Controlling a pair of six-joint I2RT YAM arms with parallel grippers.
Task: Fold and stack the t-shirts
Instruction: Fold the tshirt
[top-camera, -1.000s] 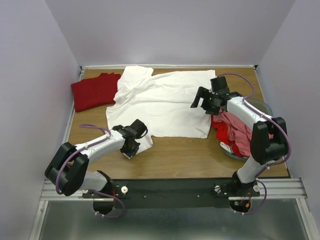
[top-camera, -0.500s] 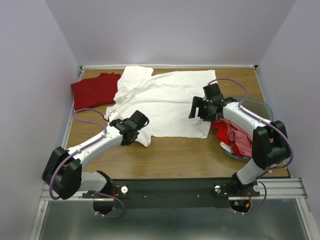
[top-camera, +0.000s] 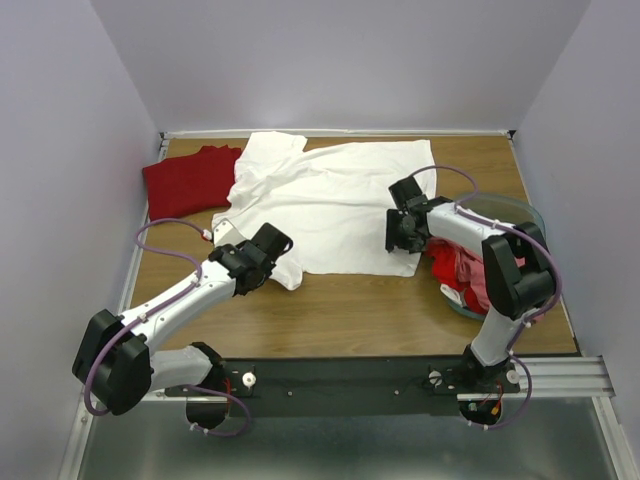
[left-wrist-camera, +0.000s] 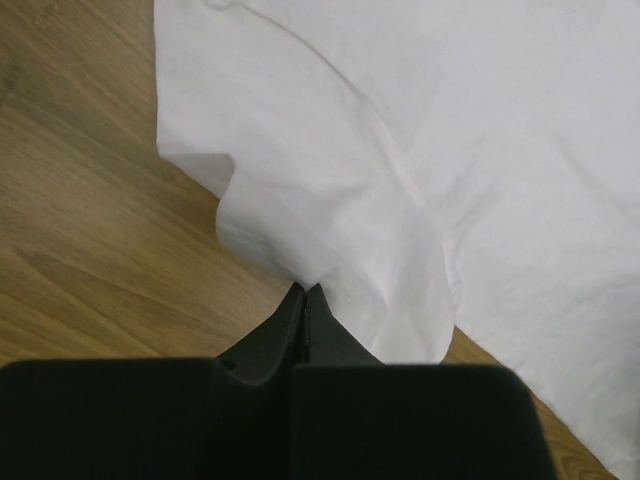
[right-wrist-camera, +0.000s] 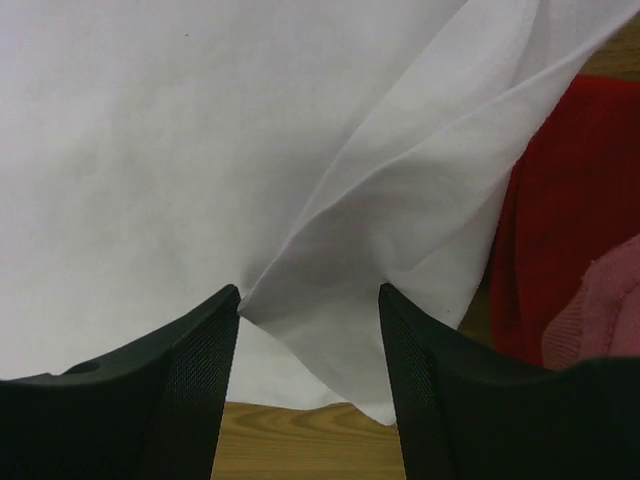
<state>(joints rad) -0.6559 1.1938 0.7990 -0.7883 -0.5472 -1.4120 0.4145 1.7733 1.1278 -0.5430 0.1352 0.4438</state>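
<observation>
A large white t-shirt (top-camera: 330, 205) lies spread on the wooden table (top-camera: 350, 310). My left gripper (top-camera: 275, 268) is shut on its near-left hem, and the cloth (left-wrist-camera: 450, 150) rises in a small peak from the closed tips (left-wrist-camera: 305, 290). At the shirt's near-right corner my right gripper (top-camera: 402, 240) stands open, its jaws on either side of a raised fold of white cloth (right-wrist-camera: 400, 230) at the gripper (right-wrist-camera: 308, 295). A dark red t-shirt (top-camera: 190, 180) lies folded at the far left. Red (right-wrist-camera: 560, 200) and pink (right-wrist-camera: 600, 310) t-shirts are heaped at the right.
A teal bin (top-camera: 525, 210) at the right edge of the table holds the red and pink heap (top-camera: 465, 265). Purple walls close in the table on three sides. Bare wood shows along the near edge, between the arms.
My left gripper has carried the white shirt's near-left corner away from the near edge. My right gripper has come down to the shirt's near-right corner and its jaws have narrowed around a fold.
</observation>
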